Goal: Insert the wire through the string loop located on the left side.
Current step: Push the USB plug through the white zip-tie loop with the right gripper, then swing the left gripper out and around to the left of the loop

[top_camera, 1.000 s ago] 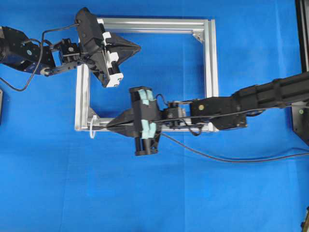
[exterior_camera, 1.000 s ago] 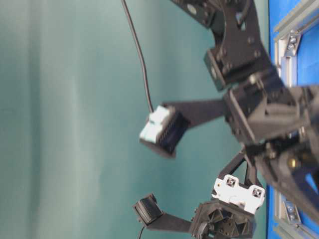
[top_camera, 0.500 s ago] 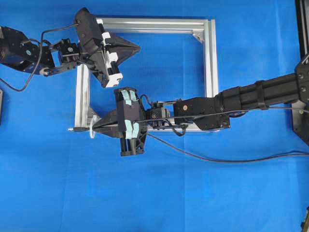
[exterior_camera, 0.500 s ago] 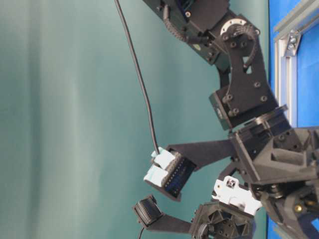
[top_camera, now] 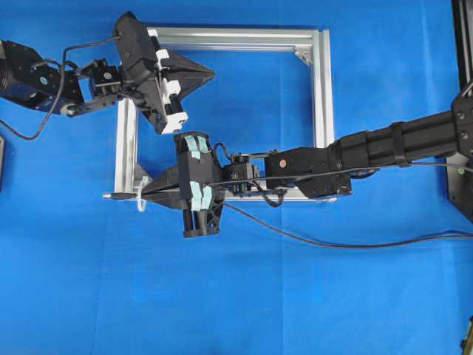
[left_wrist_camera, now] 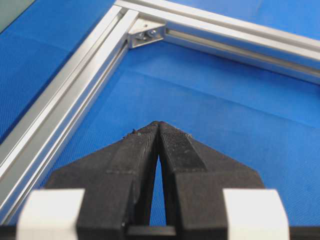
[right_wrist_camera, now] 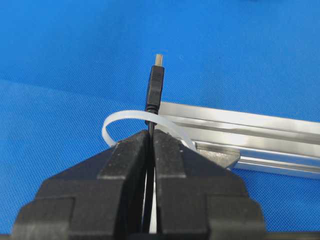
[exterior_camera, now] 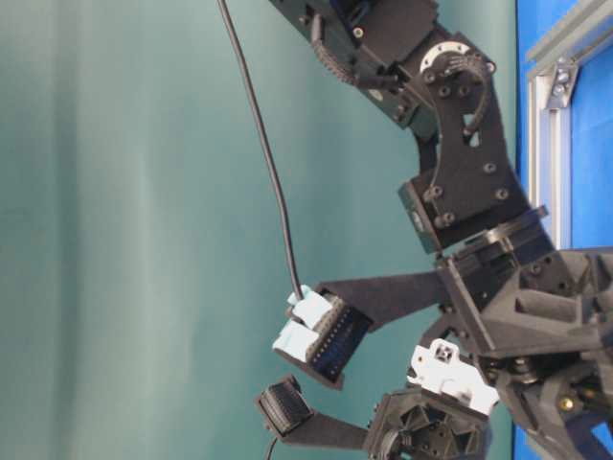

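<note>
Though gripper-clamped (right_wrist_camera: 150, 137), wire (right_wrist_camera: 155, 82) through loop (right_wrist_camera: 125, 116)

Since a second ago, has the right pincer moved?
Yes. In the overhead view the right pincer has slid left along the frame's bottom rail, and the wire's plug now pokes out past the frame's left corner and the string loop.

We see open blue mat (top_camera: 66, 251) left of the string loop (right_wrist_camera: 131, 118); the aluminium frame (top_camera: 322, 96) bars its right.
</note>
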